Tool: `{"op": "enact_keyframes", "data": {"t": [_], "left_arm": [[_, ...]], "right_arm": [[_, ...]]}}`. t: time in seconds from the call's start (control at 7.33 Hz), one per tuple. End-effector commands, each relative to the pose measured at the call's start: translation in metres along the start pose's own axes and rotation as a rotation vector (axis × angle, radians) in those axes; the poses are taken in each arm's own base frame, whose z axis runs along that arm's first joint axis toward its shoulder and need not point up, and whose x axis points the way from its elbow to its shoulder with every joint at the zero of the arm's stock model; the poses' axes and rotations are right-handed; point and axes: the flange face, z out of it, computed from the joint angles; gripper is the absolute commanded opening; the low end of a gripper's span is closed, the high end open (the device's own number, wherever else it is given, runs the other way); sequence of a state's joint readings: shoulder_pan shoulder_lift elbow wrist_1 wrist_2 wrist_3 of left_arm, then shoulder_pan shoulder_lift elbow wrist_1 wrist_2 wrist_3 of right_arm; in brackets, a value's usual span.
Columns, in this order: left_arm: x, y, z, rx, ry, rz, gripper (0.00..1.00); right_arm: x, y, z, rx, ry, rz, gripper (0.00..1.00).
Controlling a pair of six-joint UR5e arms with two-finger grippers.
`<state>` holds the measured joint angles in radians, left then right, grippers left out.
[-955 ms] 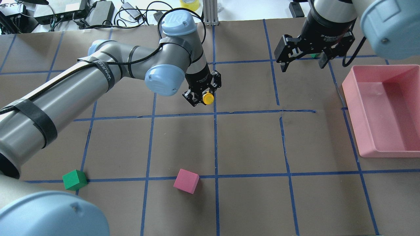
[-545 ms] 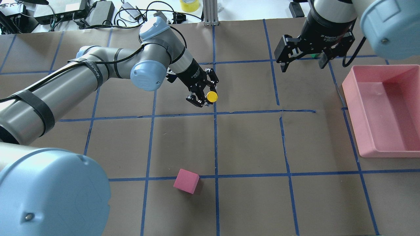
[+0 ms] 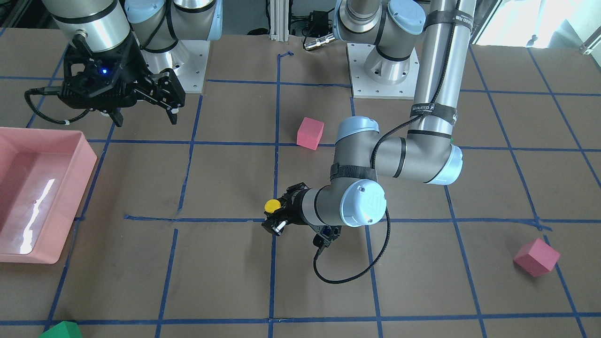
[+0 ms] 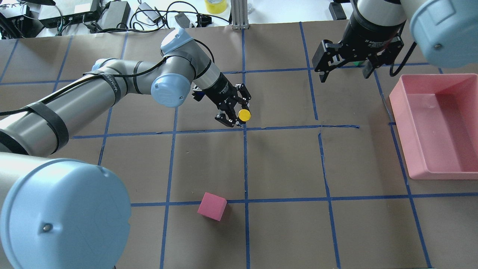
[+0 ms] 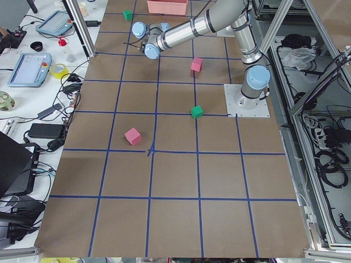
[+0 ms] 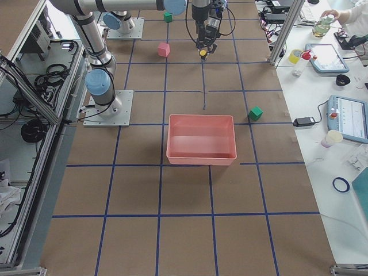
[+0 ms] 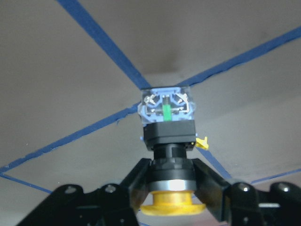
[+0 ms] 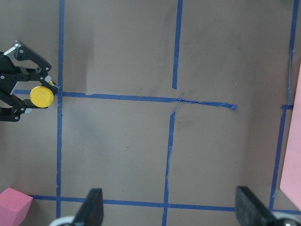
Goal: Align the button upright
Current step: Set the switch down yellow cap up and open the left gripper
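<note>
The button [image 4: 244,115] has a yellow cap, a black body and a clear silvery terminal base. My left gripper [image 4: 239,116] is shut on it at the neck under the cap. The left wrist view shows the fingers [image 7: 141,179] clamping the button [image 7: 168,134], with the terminal end pointing at a blue tape crossing just below. I cannot tell whether it touches the table. In the front view the cap [image 3: 271,205] faces up at the left gripper [image 3: 277,218]. My right gripper [image 4: 344,74] is open and empty, high at the far right.
A pink bin [image 4: 399,112] stands at the right edge. A pink cube [image 4: 212,206] lies near the front middle. The front view shows another pink cube [image 3: 536,257] and a green cube [image 3: 61,330]. Cables and boxes line the far table edge.
My left wrist has tilted over, and the gripper with the button has moved slightly right and nearer to the tape crossing. The left elbow now hides the green cube. The right arm has not moved.
</note>
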<state>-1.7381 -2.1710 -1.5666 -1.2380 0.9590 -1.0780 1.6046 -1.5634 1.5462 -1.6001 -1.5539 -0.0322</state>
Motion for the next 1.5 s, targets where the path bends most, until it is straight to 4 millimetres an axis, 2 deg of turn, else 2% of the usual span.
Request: {"op": "enact_keyframes", "data": {"t": [0.0,0.14,0.27,0.41,0.55,0.68,0.82,0.95,1.09,1.23,1.36], "left_arm": [[0.0,0.0,0.005,-0.037,0.009,0.006,0.0],[0.0,0.0,0.004,-0.028,0.006,0.011,0.0],[0.0,-0.002,0.006,-0.021,0.004,0.016,0.16],[0.001,-0.004,0.007,-0.022,0.006,0.023,0.85],[0.001,-0.003,0.006,-0.025,0.01,0.017,1.0],[0.003,-0.001,0.003,-0.026,0.017,0.021,1.0],[0.006,0.006,-0.012,-0.003,0.035,0.049,1.0],[0.007,0.015,-0.038,0.026,0.069,0.078,1.0],[0.007,0.029,-0.08,0.14,0.083,0.145,1.0],[0.006,0.054,-0.12,0.209,0.1,0.208,1.0],[-0.007,0.081,-0.16,0.298,0.088,0.239,1.0]], "right_arm": [[0.0,0.0,0.0,-0.001,0.0,0.0,1.0],[0.0,0.0,-0.001,0.001,0.0,0.0,1.0],[0.0,0.0,0.0,-0.001,0.0,0.0,1.0],[0.0,0.0,0.0,-0.001,0.0,0.0,1.0],[0.0,0.0,0.0,-0.001,0.0,-0.006,1.0],[0.0,0.0,-0.001,0.001,0.0,-0.008,1.0],[0.0,0.0,0.0,-0.001,0.0,-0.006,1.0],[0.0,0.0,0.0,-0.001,0.0,-0.006,1.0],[0.0,0.0,0.0,-0.001,0.0,-0.006,1.0],[0.0,0.0,-0.001,0.001,0.0,-0.006,1.0],[0.0,0.0,0.0,-0.001,0.0,-0.005,1.0]]}}
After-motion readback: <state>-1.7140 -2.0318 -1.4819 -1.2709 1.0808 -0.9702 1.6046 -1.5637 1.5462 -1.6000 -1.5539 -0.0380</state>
